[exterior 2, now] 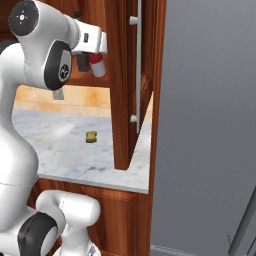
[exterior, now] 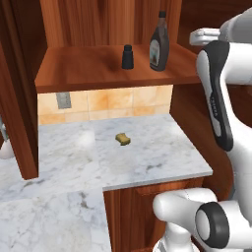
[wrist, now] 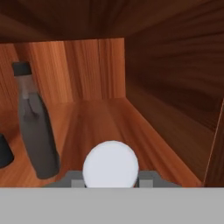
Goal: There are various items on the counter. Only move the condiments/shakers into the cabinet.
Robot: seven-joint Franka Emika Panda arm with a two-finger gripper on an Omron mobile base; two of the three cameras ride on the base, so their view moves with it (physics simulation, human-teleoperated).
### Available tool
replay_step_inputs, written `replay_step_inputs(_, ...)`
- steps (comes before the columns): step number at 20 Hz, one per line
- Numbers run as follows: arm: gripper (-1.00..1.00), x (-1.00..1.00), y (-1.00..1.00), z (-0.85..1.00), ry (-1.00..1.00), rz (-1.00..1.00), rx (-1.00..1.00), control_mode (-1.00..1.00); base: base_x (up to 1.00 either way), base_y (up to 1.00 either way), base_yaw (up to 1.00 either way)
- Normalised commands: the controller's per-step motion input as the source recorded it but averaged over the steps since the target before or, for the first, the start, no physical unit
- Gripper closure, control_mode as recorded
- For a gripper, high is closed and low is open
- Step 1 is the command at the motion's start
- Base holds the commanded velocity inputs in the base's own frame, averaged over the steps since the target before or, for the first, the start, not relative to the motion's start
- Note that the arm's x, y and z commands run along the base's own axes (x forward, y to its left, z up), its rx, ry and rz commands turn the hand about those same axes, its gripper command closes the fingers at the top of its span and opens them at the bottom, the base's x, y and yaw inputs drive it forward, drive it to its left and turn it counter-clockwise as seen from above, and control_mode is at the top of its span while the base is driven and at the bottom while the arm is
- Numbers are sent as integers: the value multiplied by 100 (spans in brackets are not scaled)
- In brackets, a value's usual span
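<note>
From left to right in the left base view, an outlet plate [exterior: 63,100] sits on the tiled wall [exterior: 106,103] under the cabinet [exterior: 106,66], and the marble counter [exterior: 147,152] below carries one yellow-brown sponge [exterior: 123,139], lying alone near the middle. On the cabinet's shelf stand one small black shaker [exterior: 128,57] and, just to its right, one tall dark brown sauce bottle [exterior: 159,43] with a pale label and a dark cap; they stand near each other but apart, both upright.

In the right base view the open cabinet door [exterior 2: 127,85] with its white bar handle [exterior 2: 138,70] stands right of the arm. Next to it the small red bottle [exterior 2: 96,66] hangs tilted at shelf height, its white cap pointing down and to the right.

In the hand view, the black shaker shows at the left edge, then the brown bottle, then the red bottle's round white cap [wrist: 110,165] low in the middle, above the bare shelf board. The gripper [wrist: 110,177] is closed narrowly on the red bottle, a finger on each side of the cap.
</note>
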Motion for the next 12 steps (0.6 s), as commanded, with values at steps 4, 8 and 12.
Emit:
replay_step_inputs(4,100,51,0,-20,0,0,-3,-100,0,0,0)
replay_step_inputs(8,100,50,0,-21,0,0,0,-100,0,0,0)
replay_step_inputs(12,100,42,-2,-11,0,0,0,-100,0,0,0)
